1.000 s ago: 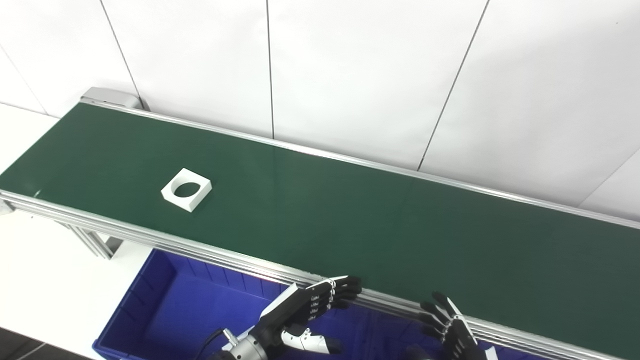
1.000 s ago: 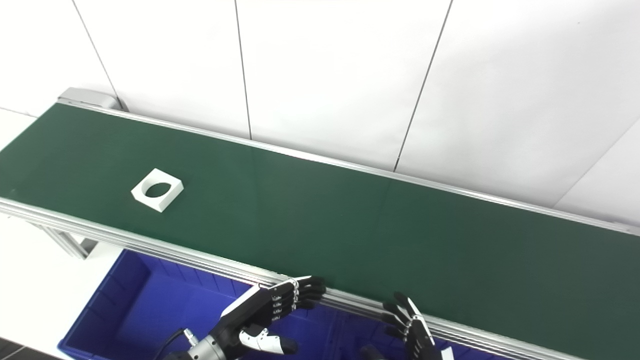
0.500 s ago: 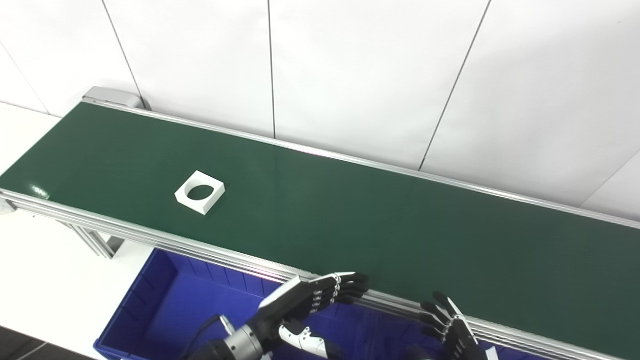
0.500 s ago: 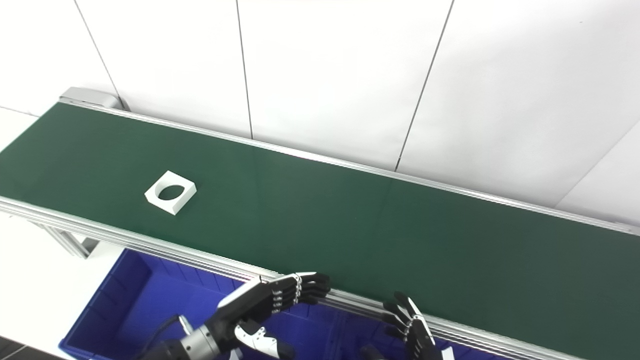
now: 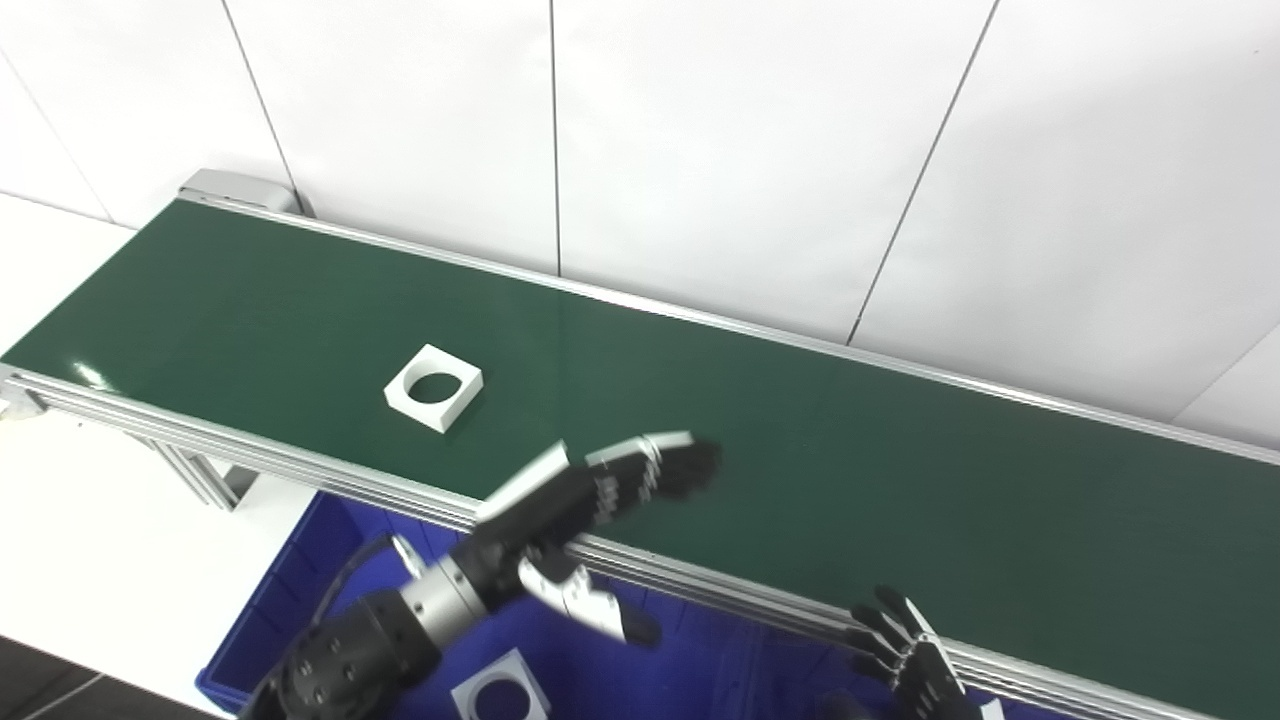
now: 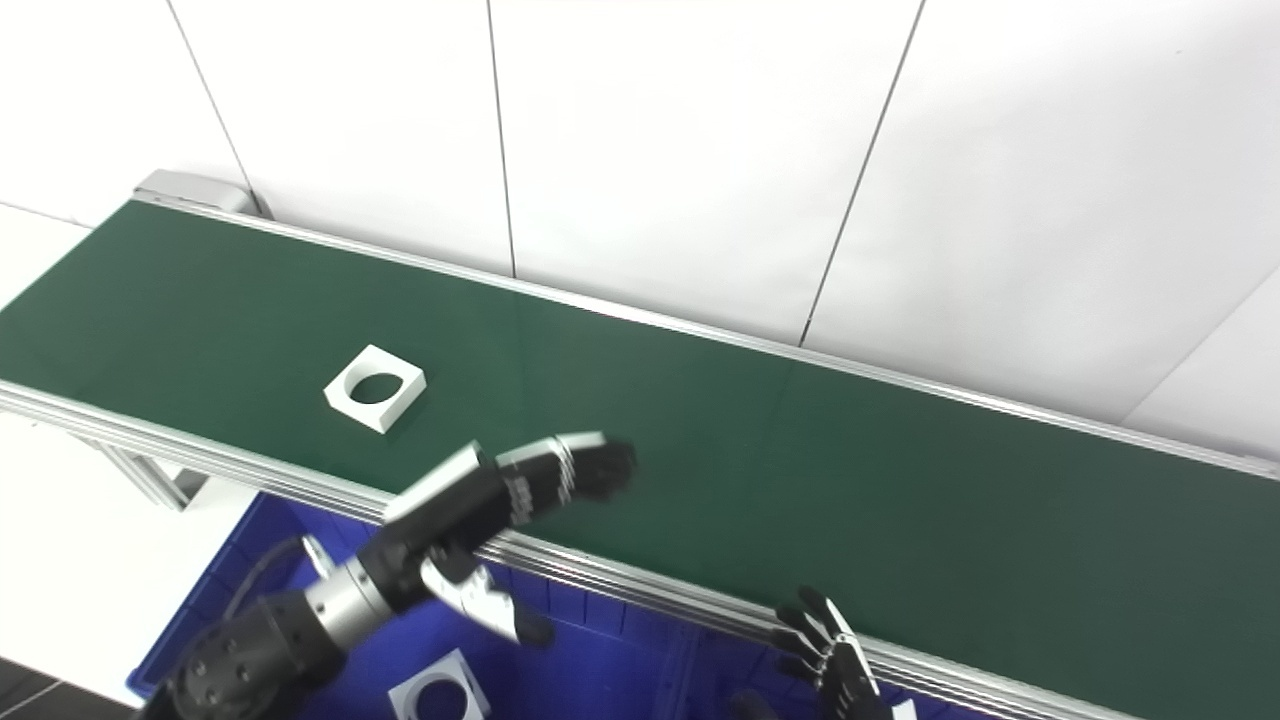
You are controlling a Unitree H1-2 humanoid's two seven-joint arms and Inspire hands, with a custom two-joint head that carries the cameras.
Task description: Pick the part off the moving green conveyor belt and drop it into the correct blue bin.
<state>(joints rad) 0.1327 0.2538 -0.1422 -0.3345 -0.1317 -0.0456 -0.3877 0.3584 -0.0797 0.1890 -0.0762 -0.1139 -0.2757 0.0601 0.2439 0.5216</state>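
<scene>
A white square part with a round hole (image 5: 433, 387) lies flat on the green conveyor belt (image 5: 800, 480), toward its left end. My left hand (image 5: 590, 490) is raised over the belt's near rail, open with fingers stretched out and the thumb hanging below, to the right of the part and apart from it. My right hand (image 5: 915, 665) shows only its spread fingers at the bottom edge, in front of the rail, holding nothing. A blue bin (image 5: 310, 590) sits under the belt's near side.
Another white square part with a hole (image 5: 500, 692) lies in the blue bin. An aluminium rail (image 5: 250, 455) runs along the belt's near edge. White wall panels stand behind the belt. A white tabletop (image 5: 100, 560) lies to the left.
My left hand has risen from in front of the rail to over the belt's near edge. The part has travelled rightward along the belt. The camera has shifted slightly.
</scene>
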